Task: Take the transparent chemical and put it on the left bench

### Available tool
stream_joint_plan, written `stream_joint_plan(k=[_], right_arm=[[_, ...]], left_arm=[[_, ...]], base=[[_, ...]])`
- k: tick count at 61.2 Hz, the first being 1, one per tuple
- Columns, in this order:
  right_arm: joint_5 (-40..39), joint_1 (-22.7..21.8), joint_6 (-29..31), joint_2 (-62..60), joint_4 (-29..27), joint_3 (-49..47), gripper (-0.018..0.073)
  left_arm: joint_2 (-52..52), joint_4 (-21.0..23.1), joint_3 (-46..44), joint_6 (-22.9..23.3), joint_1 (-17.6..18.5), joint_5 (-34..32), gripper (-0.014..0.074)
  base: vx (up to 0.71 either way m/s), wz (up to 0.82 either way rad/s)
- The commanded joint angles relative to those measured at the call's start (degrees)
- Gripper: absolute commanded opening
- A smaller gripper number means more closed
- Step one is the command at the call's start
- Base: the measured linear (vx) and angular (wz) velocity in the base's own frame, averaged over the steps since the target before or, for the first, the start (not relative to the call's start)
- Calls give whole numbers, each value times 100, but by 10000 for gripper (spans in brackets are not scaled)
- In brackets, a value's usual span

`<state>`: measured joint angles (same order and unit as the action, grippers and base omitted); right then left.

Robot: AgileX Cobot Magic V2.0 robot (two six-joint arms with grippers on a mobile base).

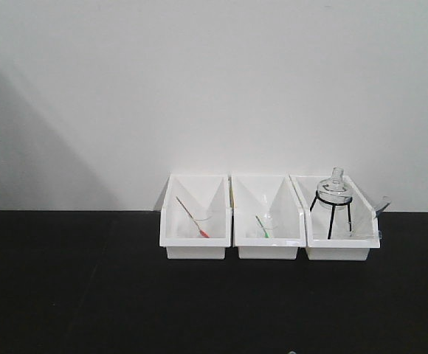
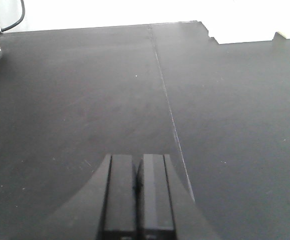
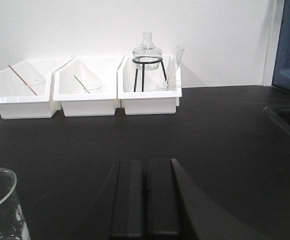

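Three white bins stand in a row at the back of the black bench. The right bin (image 1: 339, 251) holds a clear glass flask (image 1: 335, 188) on a black tripod. Beside the tripod is a small clear beaker (image 3: 162, 86) with a colourless glass tube (image 3: 175, 62) leaning in it. My left gripper (image 2: 137, 159) is shut and empty above bare black benchtop. My right gripper (image 3: 145, 164) is shut and empty, low over the bench and well in front of the bins. Neither gripper shows in the front view.
The left bin (image 1: 194, 249) holds a beaker with a red rod (image 1: 193, 219). The middle bin (image 1: 267, 249) holds one with a green rod (image 1: 261, 227). A glass beaker (image 3: 0, 210) stands close at my right gripper's left. A sink edge (image 3: 287, 120) lies at the right. A seam (image 2: 167, 100) crosses the bench.
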<state>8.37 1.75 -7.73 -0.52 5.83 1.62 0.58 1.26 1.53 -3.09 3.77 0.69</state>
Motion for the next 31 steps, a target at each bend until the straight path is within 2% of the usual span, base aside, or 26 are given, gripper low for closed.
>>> stream_joint_plan(k=[1, 31], right_arm=[[-435, -8, 12, -79, 16, 54, -8], [-435, -8, 12, -79, 16, 54, -8]], left_arm=[[110, 4, 93, 45, 10, -449, -4], [110, 4, 93, 45, 10, -449, -4]], base=[[0, 0], [0, 0]])
